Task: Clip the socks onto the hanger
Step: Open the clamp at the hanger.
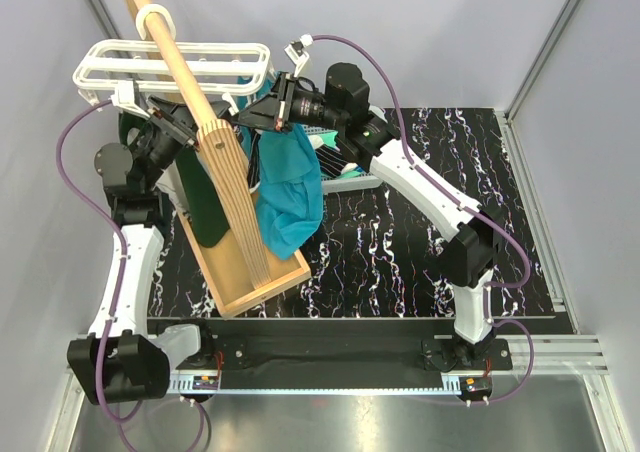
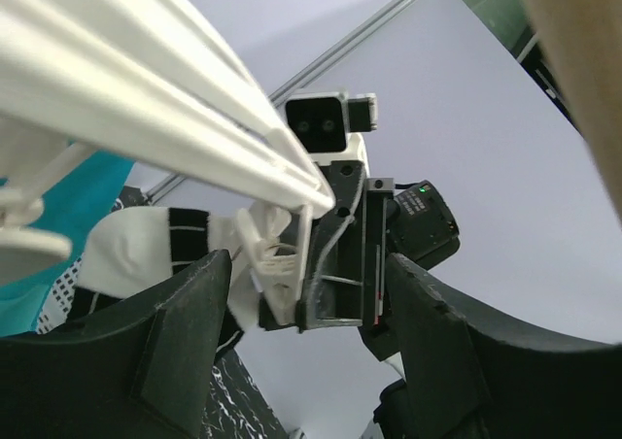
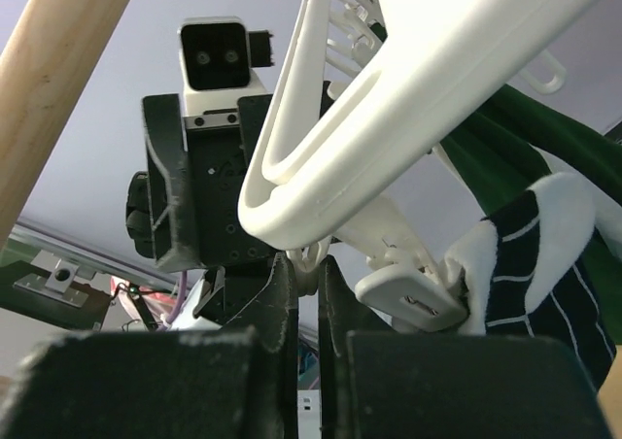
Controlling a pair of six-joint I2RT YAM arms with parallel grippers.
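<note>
You have one striped sock (image 3: 530,254) seemingly clipped to the hanger (image 3: 437,80), no other visibly hung; left gripper (image 2: 306,284) released around a clip (image 2: 272,264), right gripper (image 3: 303,274) clenched.

No readable text, label, brand or number in any view. Right arm's wrist camera (image 2: 316,123), beyond gap between left fingers (image 2: 185,332): plain black face, two dark lenses, no lettering. Left arm's wrist camera (image 3: 214,58), above and beyond right fingers (image 3: 280,303): same plain face, no legible marking.
</note>
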